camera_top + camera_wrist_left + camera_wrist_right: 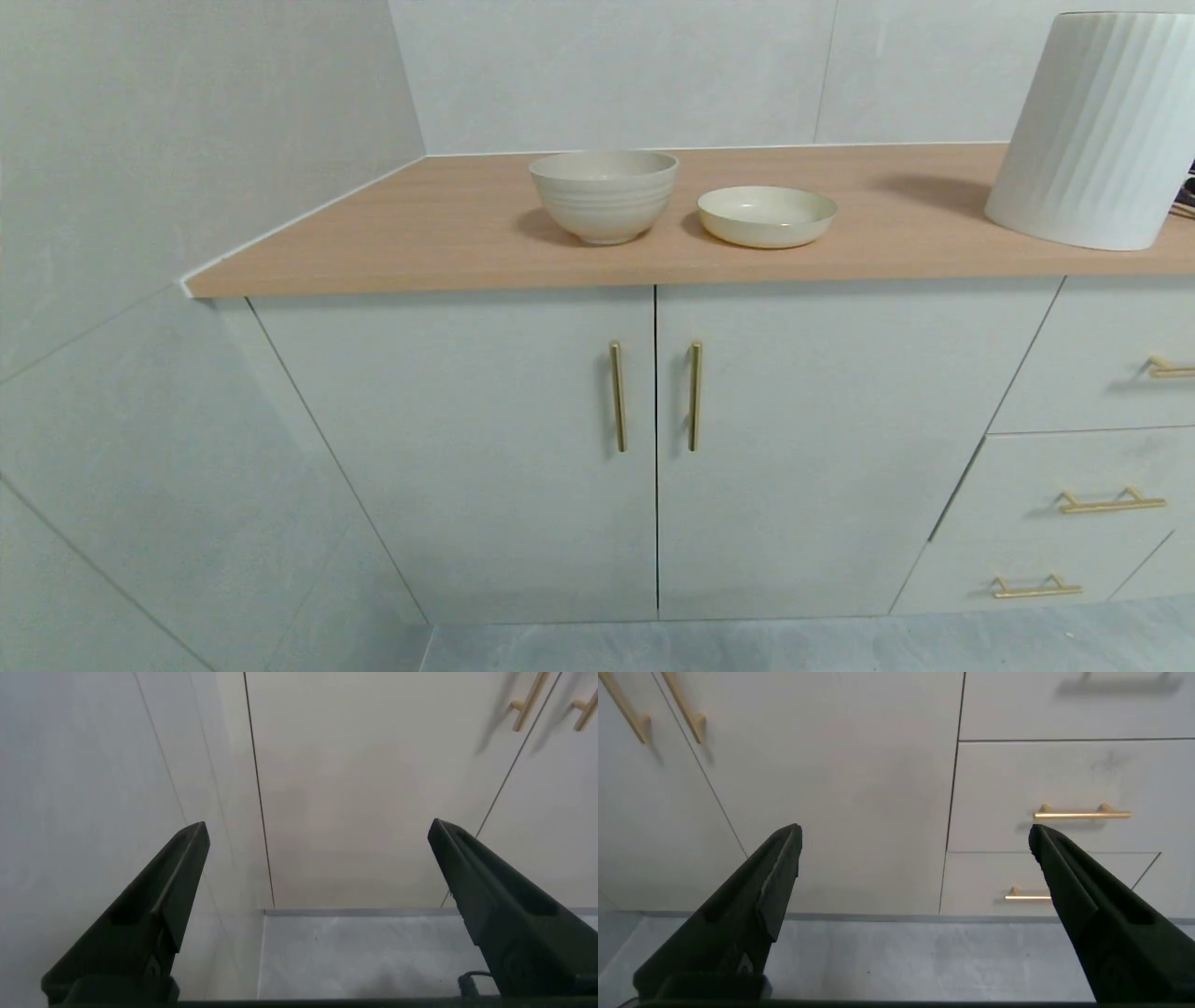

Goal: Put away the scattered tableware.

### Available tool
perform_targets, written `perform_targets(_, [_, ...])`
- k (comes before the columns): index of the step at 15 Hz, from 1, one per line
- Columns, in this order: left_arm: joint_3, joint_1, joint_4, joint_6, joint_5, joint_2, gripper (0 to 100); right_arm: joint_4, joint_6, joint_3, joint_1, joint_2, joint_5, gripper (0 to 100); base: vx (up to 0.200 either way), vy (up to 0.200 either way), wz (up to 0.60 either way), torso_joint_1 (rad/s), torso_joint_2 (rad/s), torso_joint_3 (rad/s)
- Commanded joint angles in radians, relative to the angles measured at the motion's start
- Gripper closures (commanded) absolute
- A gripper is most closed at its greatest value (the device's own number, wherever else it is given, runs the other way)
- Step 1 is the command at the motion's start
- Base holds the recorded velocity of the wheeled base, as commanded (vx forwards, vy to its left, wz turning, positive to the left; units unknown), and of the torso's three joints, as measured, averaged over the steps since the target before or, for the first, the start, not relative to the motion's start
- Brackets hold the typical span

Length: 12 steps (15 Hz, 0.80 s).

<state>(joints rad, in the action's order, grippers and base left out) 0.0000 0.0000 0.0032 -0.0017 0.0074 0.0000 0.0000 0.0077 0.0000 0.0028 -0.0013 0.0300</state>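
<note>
A deep cream ribbed bowl stands on the wooden countertop. Just to its right lies a shallow cream dish, close to the bowl but apart from it. Below them the cabinet's two doors are closed, with gold handles side by side at the middle seam. My left gripper is open and empty, low in front of the left cabinet door near the floor. My right gripper is also open and empty, low before the cabinet where the right door meets the drawers.
A tall white ribbed cylinder stands on the counter at the far right. Drawers with gold handles sit right of the doors. A tiled wall closes in on the left. Grey floor runs along the cabinet's foot.
</note>
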Motion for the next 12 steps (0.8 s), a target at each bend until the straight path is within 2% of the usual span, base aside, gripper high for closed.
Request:
perform_targets(1, [0.000,0.000,0.000,0.000,0.000,0.002,0,0.000,0.000,0.000,0.000,0.001,0.001,0,0.000,0.000,0.00,-0.012,0.06,0.041])
perform_targets(12, [0.000,0.000,0.000,0.000,0.000,0.002,0,0.002,-0.021,-0.002,0.000,0.003,0.005,0,0.000,0.000,0.00,0.000,0.00,0.000])
